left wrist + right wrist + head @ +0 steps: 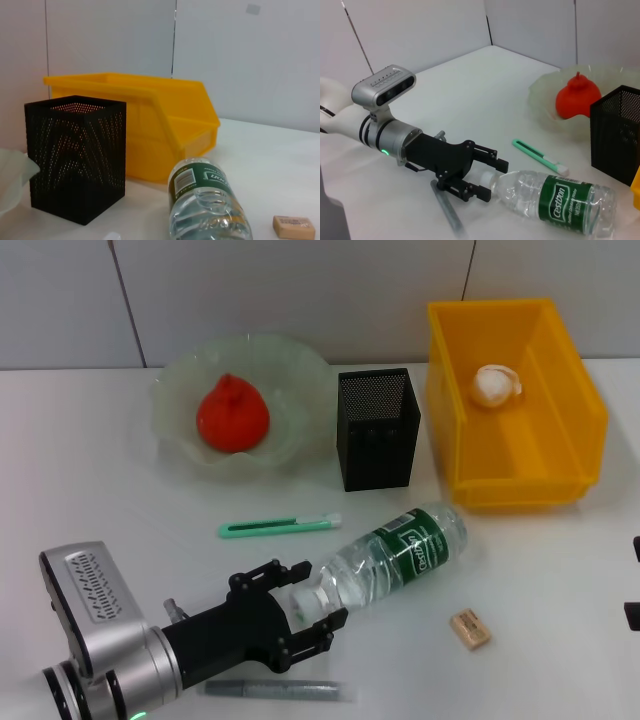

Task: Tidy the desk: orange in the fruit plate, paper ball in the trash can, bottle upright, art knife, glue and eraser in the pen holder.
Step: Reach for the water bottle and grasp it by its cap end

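Observation:
The bottle lies on its side on the desk, its white cap pointing at my left gripper. That gripper is open, one finger on each side of the cap. The orange sits in the fruit plate. Inside the trash can rests the paper ball. The art knife lies in front of the plate, the glue under my left arm, and the eraser to the right of the bottle. The pen holder stands between plate and bin. My right gripper shows as two separate dark tips at the right edge.
A white wall runs behind the desk. The right wrist view shows the left gripper at the bottle, with the glue below it and the art knife beyond. The left wrist view shows the pen holder, trash can and eraser.

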Action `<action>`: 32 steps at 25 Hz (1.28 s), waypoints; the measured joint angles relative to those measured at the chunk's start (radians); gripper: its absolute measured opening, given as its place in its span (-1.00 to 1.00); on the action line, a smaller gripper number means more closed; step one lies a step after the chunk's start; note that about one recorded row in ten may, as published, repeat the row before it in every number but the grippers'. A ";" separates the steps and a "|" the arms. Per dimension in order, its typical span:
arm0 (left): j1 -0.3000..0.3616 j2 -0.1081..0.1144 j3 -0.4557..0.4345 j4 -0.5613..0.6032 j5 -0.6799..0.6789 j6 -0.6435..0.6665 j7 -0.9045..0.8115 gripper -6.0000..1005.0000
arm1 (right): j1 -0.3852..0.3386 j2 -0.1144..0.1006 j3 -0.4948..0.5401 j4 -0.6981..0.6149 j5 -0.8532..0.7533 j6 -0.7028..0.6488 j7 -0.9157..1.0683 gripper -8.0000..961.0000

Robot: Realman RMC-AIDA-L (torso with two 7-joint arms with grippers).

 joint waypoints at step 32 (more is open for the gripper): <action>0.076 0.008 -0.058 0.128 0.040 0.174 -0.165 -0.21 | 0.009 -0.001 -0.001 0.037 0.002 0.005 -0.014 0.73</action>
